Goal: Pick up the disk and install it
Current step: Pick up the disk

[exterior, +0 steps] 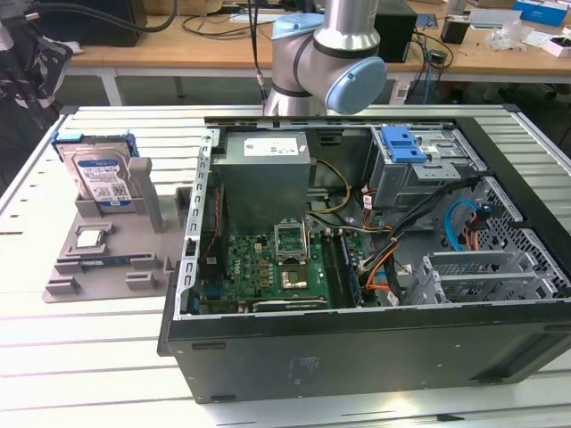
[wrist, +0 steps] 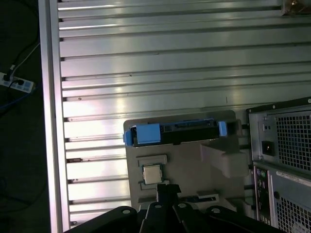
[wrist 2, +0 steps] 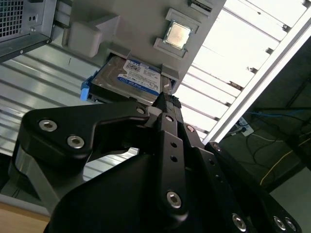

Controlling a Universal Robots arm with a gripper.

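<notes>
1. The gripper point(wrist 2: 165, 99) is seen in both wrist views point(wrist: 167, 188) as a black, matte metal linkage studded with round silver screws. Its two fingers are drawn together at the tips, and nothing is clamped between them.
2. The disk point(wrist 2: 131, 77) lies beyond the tips and is not grasped. It is a flat, rectangular silver-grey drive with a white-and-blue label, framed by a blue plastic carrier.
3. In the first wrist view the disk point(wrist: 184, 130) is shown edge-on as a thin dark bar with blue ends.
4. In the exterior view the disk point(exterior: 101, 178) is stood upright in a slot of a grey, matte plastic fixture point(exterior: 156, 201), at about nine o'clock from the computer case point(exterior: 357, 357).
5. A small square silver chip point(exterior: 89, 237) is seated in a recess of the fixture, at about six o'clock from the disk.
6. The fixture and the open black case are set on a ribbed, shiny aluminium table point(exterior: 89, 357).
7. A green circuit board point(exterior: 268, 267) is laid inside the case, with a grey metal drive cage point(exterior: 428, 169) at about two o'clock from it, topped by a blue plastic latch point(exterior: 403, 143).
8. The arm point(exterior: 330, 62), a smooth silver tube with pale-blue caps, is seen at twelve o'clock from the case.
</notes>
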